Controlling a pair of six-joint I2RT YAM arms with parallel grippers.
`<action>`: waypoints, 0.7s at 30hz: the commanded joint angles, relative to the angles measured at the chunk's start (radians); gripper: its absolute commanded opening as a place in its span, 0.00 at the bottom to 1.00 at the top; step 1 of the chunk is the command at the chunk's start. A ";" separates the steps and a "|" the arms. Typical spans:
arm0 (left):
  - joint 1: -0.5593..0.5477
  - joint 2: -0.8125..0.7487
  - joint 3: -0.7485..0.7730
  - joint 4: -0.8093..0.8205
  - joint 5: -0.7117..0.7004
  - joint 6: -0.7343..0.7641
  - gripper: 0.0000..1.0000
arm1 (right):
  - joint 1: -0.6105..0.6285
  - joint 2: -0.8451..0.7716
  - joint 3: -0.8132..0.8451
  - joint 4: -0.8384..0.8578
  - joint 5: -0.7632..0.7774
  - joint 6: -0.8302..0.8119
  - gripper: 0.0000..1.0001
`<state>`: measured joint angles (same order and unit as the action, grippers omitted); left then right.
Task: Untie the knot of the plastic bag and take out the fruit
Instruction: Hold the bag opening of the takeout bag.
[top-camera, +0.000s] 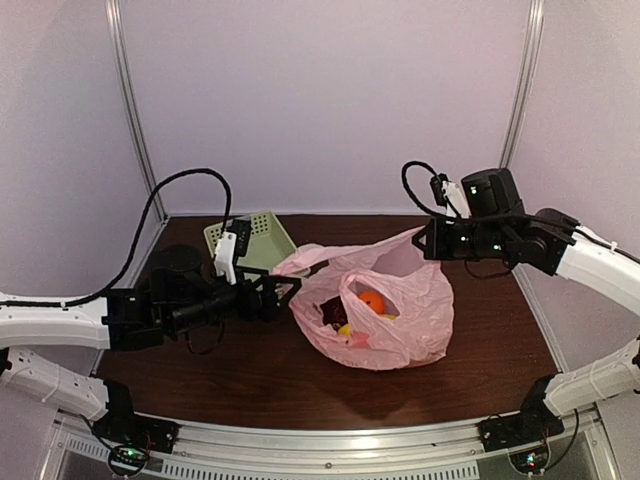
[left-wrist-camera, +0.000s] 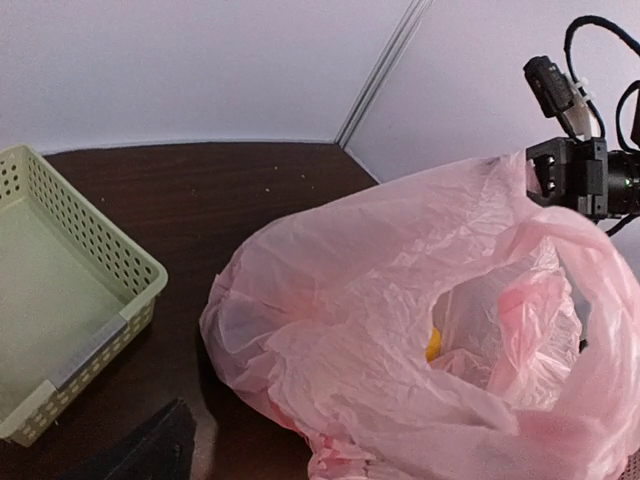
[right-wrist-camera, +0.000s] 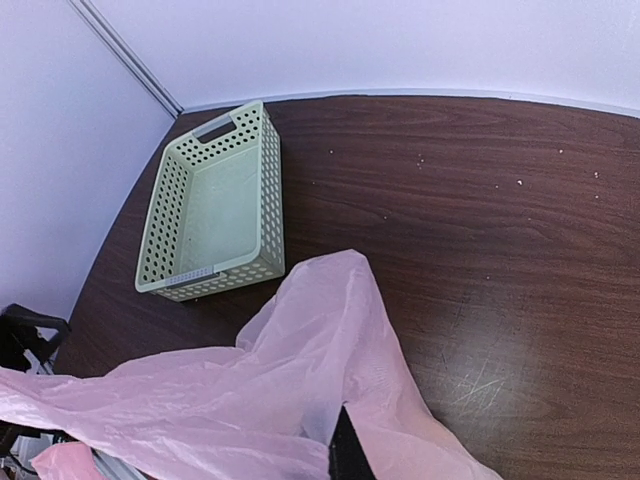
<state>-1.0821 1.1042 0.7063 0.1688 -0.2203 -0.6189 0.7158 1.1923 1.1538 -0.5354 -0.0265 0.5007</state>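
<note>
The pink plastic bag (top-camera: 400, 310) lies in the middle of the table with its mouth gaping toward the left. Inside it I see fruit: an orange one (top-camera: 372, 301), a dark red one (top-camera: 335, 312) and a yellow one (top-camera: 346, 330). My right gripper (top-camera: 432, 240) is shut on the bag's upper right flap and holds it lifted; in the right wrist view the pink film (right-wrist-camera: 320, 380) runs down to a dark fingertip (right-wrist-camera: 345, 455). My left gripper (top-camera: 288, 292) stands open just left of the bag, holding nothing. In the left wrist view one finger (left-wrist-camera: 150, 445) shows, and a yellow piece (left-wrist-camera: 433, 345) peeks through the bag's (left-wrist-camera: 380, 330) opening.
A pale green slotted basket (top-camera: 262, 238) stands empty at the back left, behind my left gripper. It also shows as the basket (left-wrist-camera: 60, 300) in the left wrist view and the basket (right-wrist-camera: 215, 205) in the right wrist view. White walls close in the dark wooden table (top-camera: 250, 370).
</note>
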 joint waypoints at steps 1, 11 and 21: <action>-0.022 0.007 -0.060 0.073 0.004 -0.246 0.98 | -0.005 -0.029 0.000 0.043 0.054 0.029 0.00; -0.072 0.049 -0.142 0.124 -0.065 -0.456 0.98 | -0.004 -0.040 -0.007 0.040 0.089 0.031 0.00; -0.081 0.189 -0.137 0.242 0.013 -0.498 0.98 | -0.004 -0.033 -0.009 0.054 0.103 0.033 0.00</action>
<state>-1.1542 1.2442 0.5644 0.3046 -0.2466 -1.0969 0.7155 1.1778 1.1534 -0.5148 0.0437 0.5274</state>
